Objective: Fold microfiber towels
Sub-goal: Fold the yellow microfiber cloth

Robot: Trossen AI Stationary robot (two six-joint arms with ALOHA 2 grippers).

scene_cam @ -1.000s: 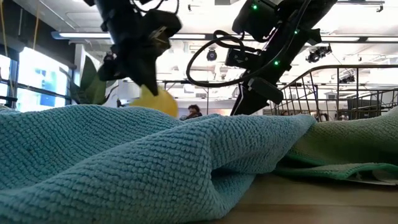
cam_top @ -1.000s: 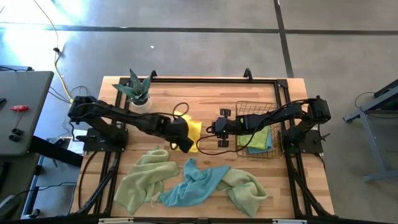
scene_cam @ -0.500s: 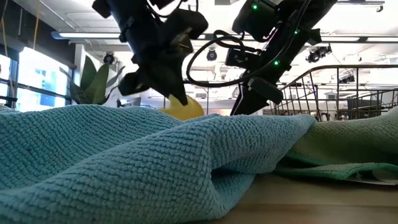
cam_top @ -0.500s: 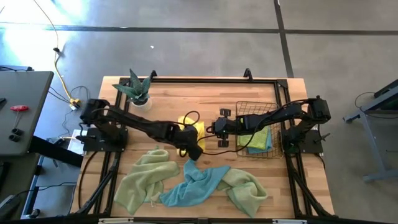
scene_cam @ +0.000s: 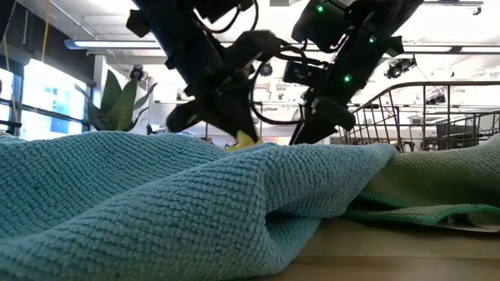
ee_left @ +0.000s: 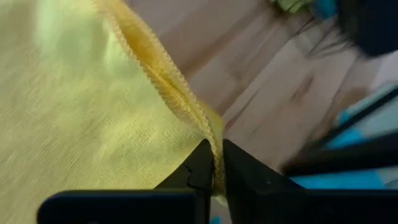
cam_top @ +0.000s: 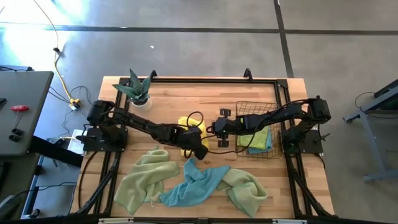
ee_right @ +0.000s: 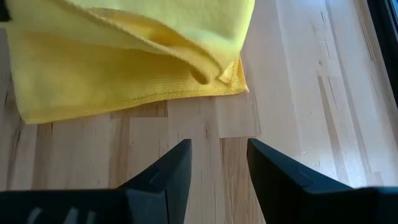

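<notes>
The wooden table [cam_top: 205, 93] carries loose towels [cam_top: 186, 183], a wire basket [cam_top: 256, 106] and a potted plant [cam_top: 137, 90].

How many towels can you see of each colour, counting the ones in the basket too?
Yellow towel: 1
Blue: 2, one on the table, one in the basket
Green: 3, two on the table, one in the basket
Total: 6 towels

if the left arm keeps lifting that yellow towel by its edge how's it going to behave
Probably floppy: the yellow towel droops and creases where the left gripper pinches its hem. Likely light, since one thin edge carries it. It may drag across the table.
</notes>
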